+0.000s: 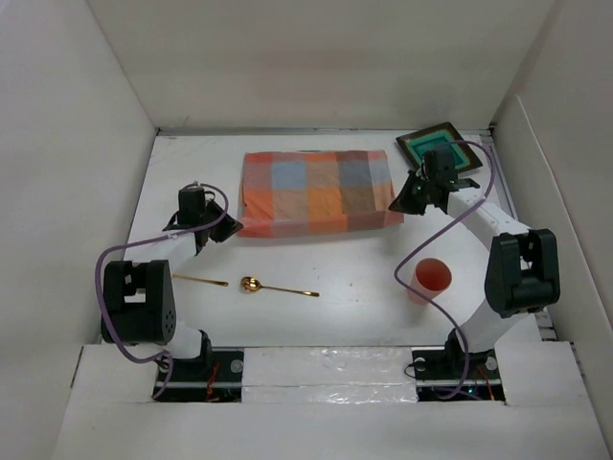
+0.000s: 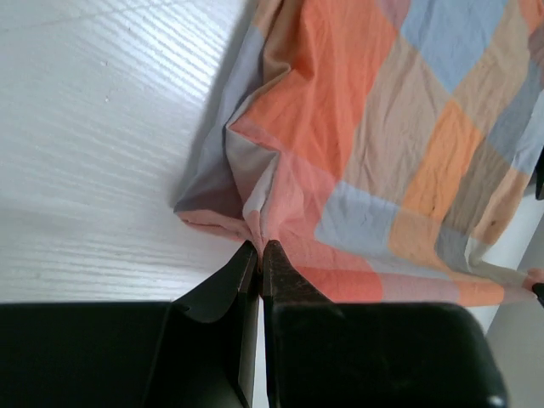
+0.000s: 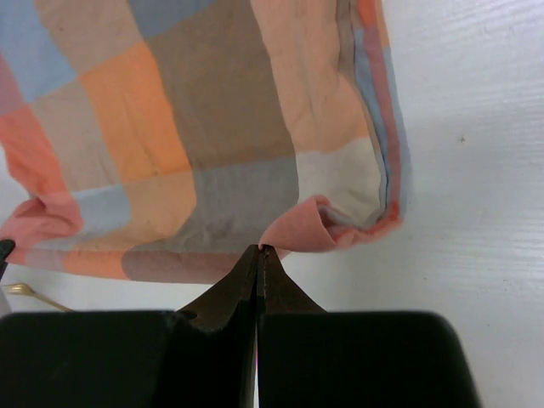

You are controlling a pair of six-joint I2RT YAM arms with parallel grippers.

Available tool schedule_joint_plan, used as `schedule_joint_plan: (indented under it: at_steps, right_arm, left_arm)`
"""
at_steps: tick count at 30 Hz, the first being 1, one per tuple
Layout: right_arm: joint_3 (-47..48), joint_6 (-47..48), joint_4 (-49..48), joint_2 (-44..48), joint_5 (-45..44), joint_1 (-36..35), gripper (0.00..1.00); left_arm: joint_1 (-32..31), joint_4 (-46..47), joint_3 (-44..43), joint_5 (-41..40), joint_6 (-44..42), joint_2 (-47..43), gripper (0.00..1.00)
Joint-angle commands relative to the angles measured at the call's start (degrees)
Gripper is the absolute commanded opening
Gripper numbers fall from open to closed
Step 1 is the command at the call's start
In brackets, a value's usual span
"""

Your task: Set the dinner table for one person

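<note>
left gripper point(image 2: 261, 246) is pinched right down on the near-left corner of the checked cloth mat point(image 1: 319, 192), fabric bunched at its tips — right gripper point(image 3: 259, 249) likewise clamped tight on a little fold at the near-right corner. the mat lies spread on the dinner table point(image 1: 364, 278), towards the far side, its near corners puckered. to do this well, both arms should pull apart evenly and low, tension out the wrinkles, square the edge to the table, then let go together — clear of the gold spoon point(image 1: 263, 286) and orange cup point(image 1: 431, 276) nearby.
</note>
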State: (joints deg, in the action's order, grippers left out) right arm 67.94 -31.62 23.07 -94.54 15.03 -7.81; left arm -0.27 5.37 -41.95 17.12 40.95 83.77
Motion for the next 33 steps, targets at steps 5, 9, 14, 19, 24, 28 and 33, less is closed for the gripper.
schedule_joint_plan:
  at_steps: [5,9,14,19,24,28,33]
  right_arm:
    - [-5.3,3.5,0.5,6.6,-4.8,-1.0,0.0]
    - [-7.7,4.4,2.9,8.8,-5.3,-1.5,0.0]
    - [-10.3,4.9,5.3,11.8,-5.7,-2.0,0.0]
    - [-10.6,5.3,6.9,12.9,-6.6,-2.6,0.0]
    - [-11.5,5.7,8.2,14.3,-7.2,-4.1,0.0]
    - [-12.5,5.7,8.9,15.5,-7.3,-4.7,0.0]
    - [-12.3,5.6,10.2,17.2,-7.4,-4.7,0.34]
  left_arm:
    - [0.3,1.5,4.9,1.2,-3.7,-8.2,0.0]
    - [0.3,-1.8,7.6,1.4,-5.8,-12.0,0.0]
    - [0.3,-5.1,11.0,2.0,-6.9,-16.8,0.0]
    - [0.3,-8.0,12.5,2.4,-8.0,-19.3,0.0]
    - [0.3,-9.9,12.9,3.0,-7.5,-21.2,0.0]
    - [0.3,-12.0,12.2,2.5,-7.0,-21.9,0.0]
    - [0.3,-13.7,10.8,1.5,-6.4,-21.6,0.2]
